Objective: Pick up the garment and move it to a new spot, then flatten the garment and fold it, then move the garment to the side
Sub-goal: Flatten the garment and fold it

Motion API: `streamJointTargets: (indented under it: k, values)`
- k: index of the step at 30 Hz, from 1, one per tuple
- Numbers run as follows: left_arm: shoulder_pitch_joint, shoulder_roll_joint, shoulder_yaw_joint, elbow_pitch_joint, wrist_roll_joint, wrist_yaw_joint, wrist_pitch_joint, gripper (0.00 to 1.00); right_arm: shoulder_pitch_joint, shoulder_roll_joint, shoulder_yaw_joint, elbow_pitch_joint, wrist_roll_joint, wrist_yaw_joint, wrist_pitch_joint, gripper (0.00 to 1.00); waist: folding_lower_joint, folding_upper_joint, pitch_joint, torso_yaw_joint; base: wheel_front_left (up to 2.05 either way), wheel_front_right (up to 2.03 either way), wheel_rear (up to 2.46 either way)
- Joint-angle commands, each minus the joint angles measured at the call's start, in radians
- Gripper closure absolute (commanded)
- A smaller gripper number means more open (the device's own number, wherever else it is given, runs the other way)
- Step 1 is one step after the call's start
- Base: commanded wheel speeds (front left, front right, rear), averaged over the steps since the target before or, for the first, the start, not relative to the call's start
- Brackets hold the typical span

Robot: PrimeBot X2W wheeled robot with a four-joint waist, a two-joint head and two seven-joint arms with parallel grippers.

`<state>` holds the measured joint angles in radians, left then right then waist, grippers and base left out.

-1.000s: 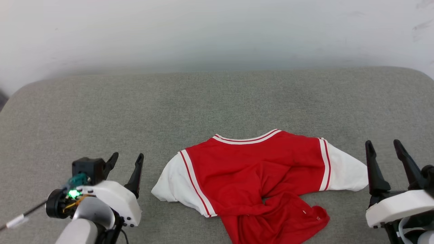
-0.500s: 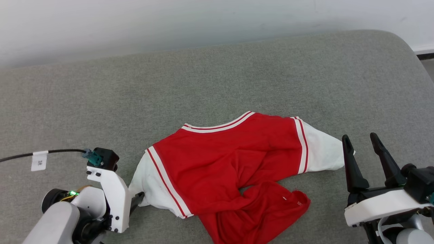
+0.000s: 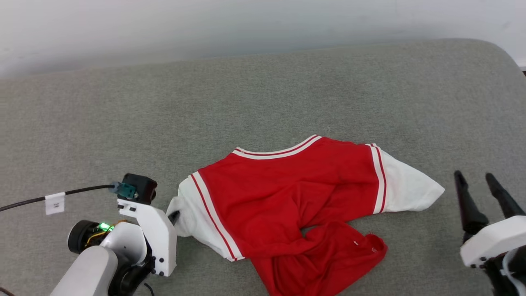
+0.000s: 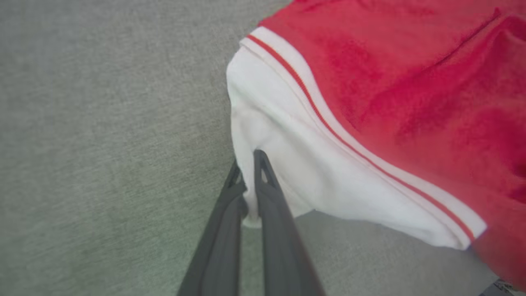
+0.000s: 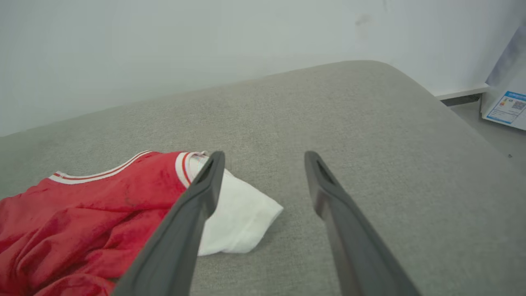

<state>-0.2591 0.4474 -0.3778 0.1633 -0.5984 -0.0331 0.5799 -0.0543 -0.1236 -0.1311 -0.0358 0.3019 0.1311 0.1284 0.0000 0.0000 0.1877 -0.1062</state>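
Nearest the robot, at lower left, the left claw [image 3: 174, 216] is pinched shut on the edge of one white sleeve [image 4: 263, 123] of the garment [image 3: 296, 193]; the wrist view shows cloth caught between the two fingers. At lower right, the right claw [image 3: 474, 177] stands wide and holds nothing, near the other sleeve [image 3: 407, 189] but apart from it. Farther in, the garment lies on the grey bench [image 3: 263, 94], collar away from the robot, its red lower body rumpled and bunched toward the near edge. Progress, as judged: the first grasp is made, but no lift is apparent, since nearly all the cloth rests on the bench. Moving, flattening, folding and setting aside all remain.
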Motion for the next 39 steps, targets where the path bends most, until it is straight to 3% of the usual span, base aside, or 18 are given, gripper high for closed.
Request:
streamJointTargets:
  k: [1, 7, 13, 21, 28, 31, 39]
  values:
    - [-0.007, -0.004, 0.006, -0.014, 0.011, 0.005, -0.025, 1.00, -0.009, -0.016, -0.026, 0.007, 0.011, -0.001, 0.034, 0.00, 0.0000, 0.0000, -0.006, 0.022, 0.00, 0.00, 0.00]
    - [-0.020, -0.016, 0.025, -0.111, 0.041, 0.029, -0.121, 1.00, -0.034, -0.089, -0.105, 0.029, 0.057, -0.001, 0.340, 0.00, 0.0000, 0.0000, 0.011, 0.066, 0.00, 0.00, 0.00]
    - [-0.046, -0.026, 0.019, -0.196, 0.073, 0.046, -0.159, 1.00, -0.085, -0.148, -0.095, 0.038, 0.087, -0.001, 0.583, 0.00, 0.0000, 0.0000, 0.065, 0.101, 0.00, 0.00, 0.00]
    - [-0.074, -0.052, 0.010, -0.219, 0.090, 0.059, -0.200, 1.00, -0.173, -0.166, -0.015, 0.080, 0.117, -0.001, 0.706, 0.00, 0.0000, 0.0000, 0.129, 0.133, 0.00, 0.00, 0.00]
    - [-0.085, -0.066, 0.005, -0.197, 0.094, 0.056, -0.232, 1.00, -0.183, -0.167, 0.056, 0.220, 0.175, -0.001, 0.732, 0.00, 0.0000, 0.0000, 0.141, 0.146, 0.00, 0.00, 0.00]
    - [-0.085, -0.065, 0.006, -0.186, 0.092, 0.056, -0.240, 1.00, -0.193, -0.171, 0.088, 0.262, 0.213, -0.001, 0.712, 1.00, 0.0000, 0.0000, 0.135, 0.147, 0.00, 0.00, 0.00]
    - [-0.093, -0.047, 0.017, -0.163, 0.090, 0.050, -0.261, 1.00, -0.260, -0.240, 0.119, 0.292, 0.224, -0.001, 0.618, 1.00, 0.0000, 0.0000, 0.067, 0.130, 0.00, 0.00, 0.00]
